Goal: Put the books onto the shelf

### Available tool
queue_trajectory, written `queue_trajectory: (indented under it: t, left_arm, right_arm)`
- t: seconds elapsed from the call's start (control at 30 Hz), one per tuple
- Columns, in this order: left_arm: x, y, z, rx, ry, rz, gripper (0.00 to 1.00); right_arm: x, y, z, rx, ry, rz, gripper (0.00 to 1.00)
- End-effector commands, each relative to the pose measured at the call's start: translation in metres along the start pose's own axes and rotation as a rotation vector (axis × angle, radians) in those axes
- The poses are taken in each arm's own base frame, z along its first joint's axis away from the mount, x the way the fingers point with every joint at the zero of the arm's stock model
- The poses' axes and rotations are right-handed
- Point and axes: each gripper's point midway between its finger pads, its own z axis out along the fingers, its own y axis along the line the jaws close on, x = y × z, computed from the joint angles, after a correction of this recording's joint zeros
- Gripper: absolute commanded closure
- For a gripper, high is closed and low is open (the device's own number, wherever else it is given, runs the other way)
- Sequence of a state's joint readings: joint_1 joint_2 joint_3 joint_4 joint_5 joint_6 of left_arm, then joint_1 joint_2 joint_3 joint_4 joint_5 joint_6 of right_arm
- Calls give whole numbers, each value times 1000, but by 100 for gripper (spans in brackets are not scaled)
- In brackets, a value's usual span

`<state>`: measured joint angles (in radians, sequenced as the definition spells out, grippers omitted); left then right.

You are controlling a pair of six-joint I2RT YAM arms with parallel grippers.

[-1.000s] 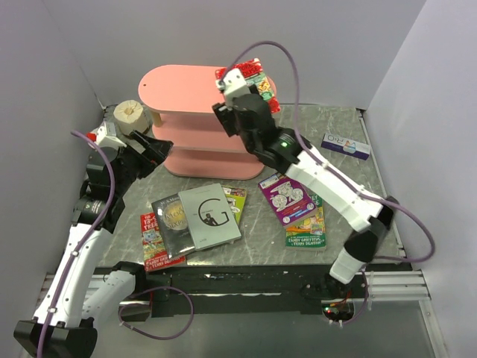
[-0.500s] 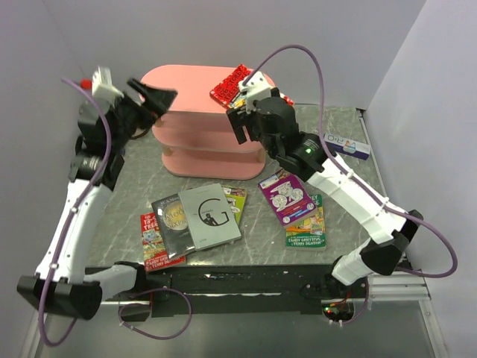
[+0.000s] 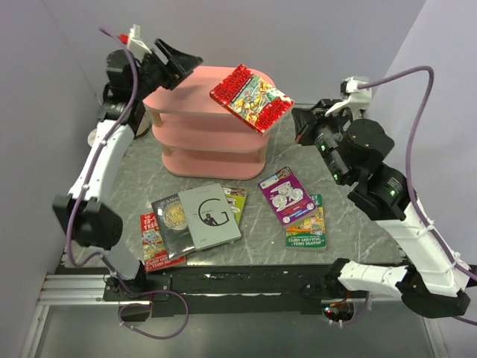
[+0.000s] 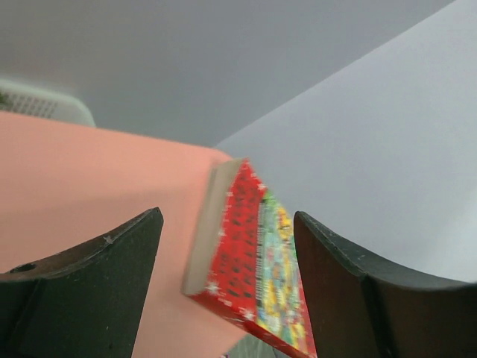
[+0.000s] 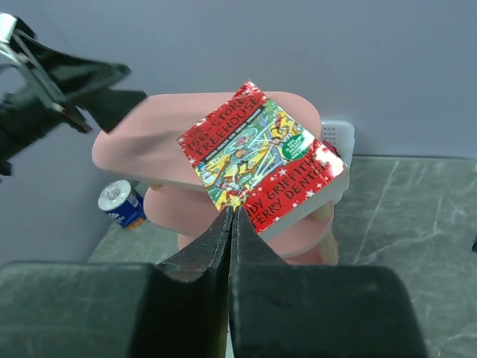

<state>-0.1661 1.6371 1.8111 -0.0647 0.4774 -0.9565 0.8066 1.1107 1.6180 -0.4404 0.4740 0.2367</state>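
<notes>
Check the left gripper (image 3: 177, 56) first. Its jaws stand wide apart and grip nothing. It hangs over the left end of the top board of the shelf (image 3: 201, 142). In the left wrist view you see the red book (image 4: 253, 261) between the two fingers (image 4: 97, 283), farther along the board. Neither finger touches it.

Check the right gripper (image 5: 231, 246) next. Its jaws are pressed together with nothing between them. It is raised to the right of the shelf, well apart from it, and points toward the red book.

The red book lies flat on the top board, cover up, at the right end. One corner overhangs the rim.

The other books lie on the table (image 3: 253, 224) in front of the shelf:
- The grey book (image 3: 211, 216) rests on the dark book (image 3: 170, 216) and the lime-green book (image 3: 237, 198).
- A second red book (image 3: 151, 242) sits partly under the dark book.
- The purple book (image 3: 285, 195) overlaps the green book (image 3: 307, 230).

A blue can (image 5: 121, 203) stands beside the shelf.
</notes>
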Motion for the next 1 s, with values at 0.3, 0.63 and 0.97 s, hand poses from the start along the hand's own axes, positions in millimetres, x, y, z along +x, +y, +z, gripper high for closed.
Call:
queue_trajectory:
  t: [0.3, 0.63, 0.97]
  left_arm:
    - [21, 17, 49, 31, 108, -29, 29]
    - [25, 37, 53, -26, 104, -7, 30]
    - [35, 37, 46, -23, 134, -3, 31]
  right_arm:
    - [83, -24, 33, 178, 228, -98, 100]
    - [105, -43, 47, 233, 292, -111, 100]
    - [81, -31, 91, 183, 254, -145, 100]
